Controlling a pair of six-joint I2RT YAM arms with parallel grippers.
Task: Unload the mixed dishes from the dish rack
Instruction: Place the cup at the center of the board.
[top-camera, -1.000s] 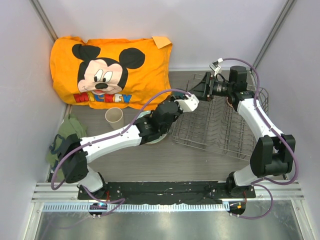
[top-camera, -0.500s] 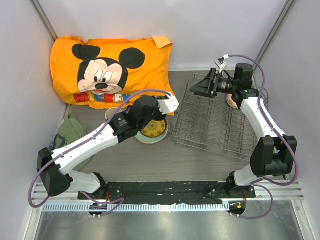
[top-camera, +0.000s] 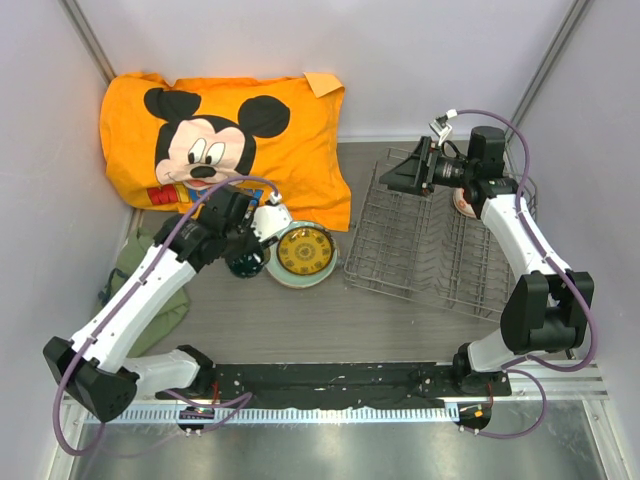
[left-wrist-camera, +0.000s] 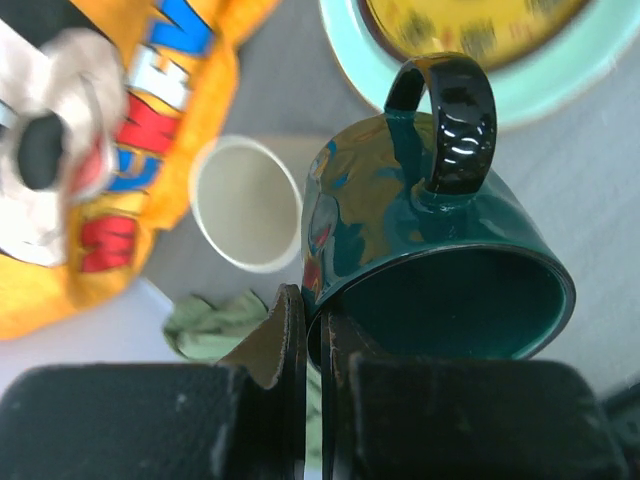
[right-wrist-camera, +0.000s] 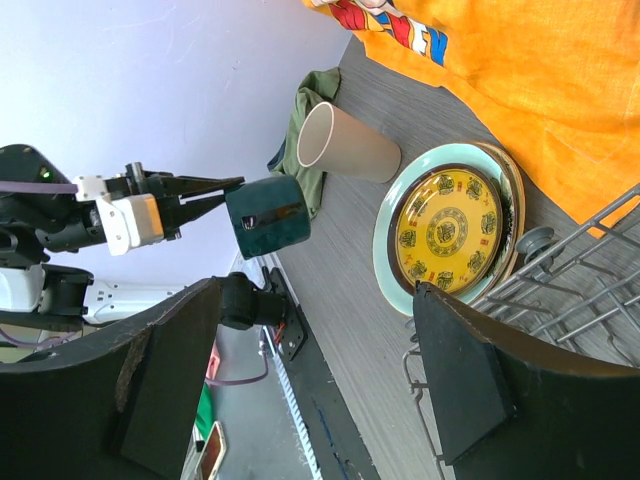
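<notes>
The left gripper pinched the mug by its rim, one finger inside and one outside. This was plain in the left wrist view, while the top view showed only a dark shape under the arm. The right wrist view showed the mug held near the cup and plate. The right gripper was spread wide at the far edge of the rack.
</notes>
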